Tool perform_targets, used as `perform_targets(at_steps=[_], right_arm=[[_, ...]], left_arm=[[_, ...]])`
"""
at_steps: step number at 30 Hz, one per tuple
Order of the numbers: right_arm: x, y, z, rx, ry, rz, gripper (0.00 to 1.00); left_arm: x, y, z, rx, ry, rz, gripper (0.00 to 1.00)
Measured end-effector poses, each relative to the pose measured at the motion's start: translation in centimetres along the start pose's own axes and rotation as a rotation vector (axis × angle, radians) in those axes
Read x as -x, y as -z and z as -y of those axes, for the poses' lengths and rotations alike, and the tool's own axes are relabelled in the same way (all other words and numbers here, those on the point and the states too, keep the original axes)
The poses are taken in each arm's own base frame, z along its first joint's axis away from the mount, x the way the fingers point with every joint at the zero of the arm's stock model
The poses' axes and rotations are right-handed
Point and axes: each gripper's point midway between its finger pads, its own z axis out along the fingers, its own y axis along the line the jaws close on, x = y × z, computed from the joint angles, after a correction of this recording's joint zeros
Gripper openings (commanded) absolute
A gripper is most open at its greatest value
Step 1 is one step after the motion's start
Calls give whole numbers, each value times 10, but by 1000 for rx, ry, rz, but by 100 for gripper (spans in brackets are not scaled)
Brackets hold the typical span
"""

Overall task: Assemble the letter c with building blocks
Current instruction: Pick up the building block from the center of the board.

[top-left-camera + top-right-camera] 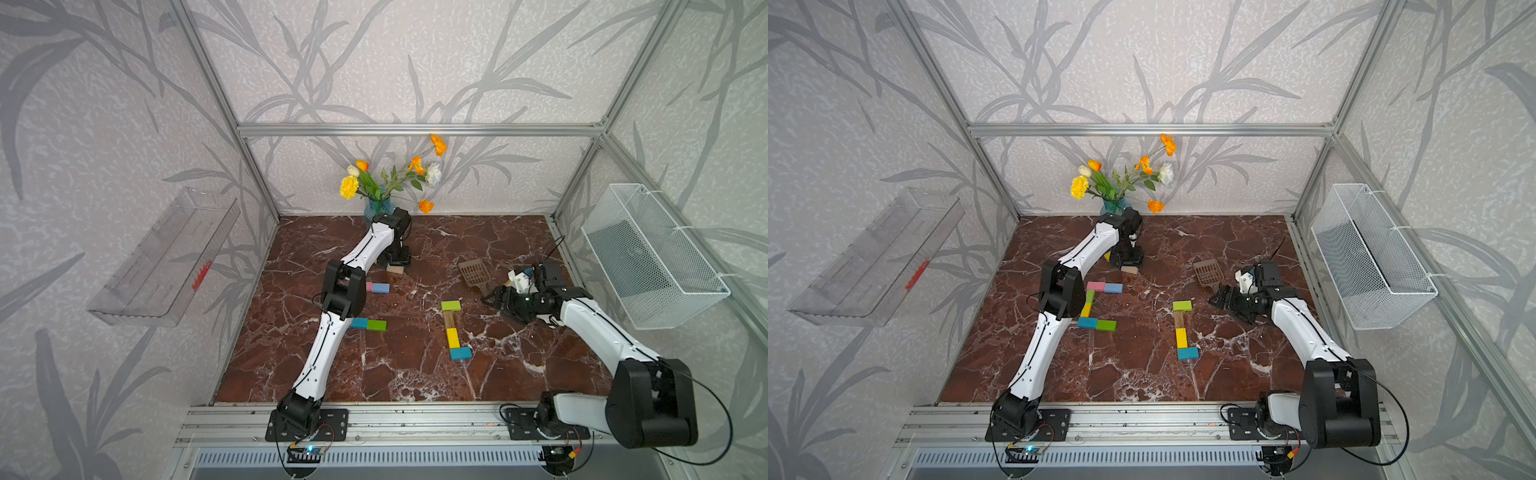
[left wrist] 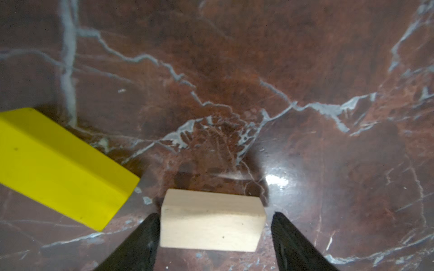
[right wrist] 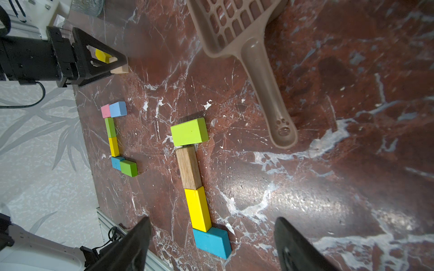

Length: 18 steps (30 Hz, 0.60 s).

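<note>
I saw the red marble surface [image 1: 395,374] carrying coloured blocks [image 1: 453,338] mid-frame, a brown scoop [image 1: 473,272] right of centre, and a vase [image 1: 375,207] upper centre.

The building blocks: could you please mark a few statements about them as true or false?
1. The left gripper straddles a tan block. True.
2. The right gripper holds a block. False: it is open and holds nothing.
3. A brown wooden block lies between a lime green block and a yellow block. True.
4. The scoop touches the lime green block. False: the scoop lies apart from it.
</note>
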Motion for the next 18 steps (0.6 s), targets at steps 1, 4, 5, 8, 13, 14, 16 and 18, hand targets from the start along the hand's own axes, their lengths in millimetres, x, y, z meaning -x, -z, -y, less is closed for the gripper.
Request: perform_targets(at_steps=[1, 4, 5, 8, 13, 14, 16, 18], right_arm=[[0, 0, 0, 2, -3, 1, 81], [1, 1, 1, 11, -10, 2, 82], [0, 2, 1, 13, -13, 1, 82], [0, 2, 2, 18, -20, 2, 81], [-1, 5, 2, 28, -23, 6, 81], [-1, 5, 1, 30, -22, 8, 82], [-1, 6, 0, 35, -21, 8, 81], [-1, 7, 0, 36, -20, 9, 81]], left_arm=[[0, 0, 0, 0, 0, 1, 75], [0, 0, 0, -1, 2, 1, 72], [0, 0, 0, 0, 3, 0, 71], [0, 0, 0, -2, 3, -1, 70], [0, -3, 0, -2, 9, -7, 63], [1, -3, 1, -3, 11, -6, 62], [2, -3, 1, -6, 12, -6, 61], [2, -2, 1, -7, 13, -6, 59]])
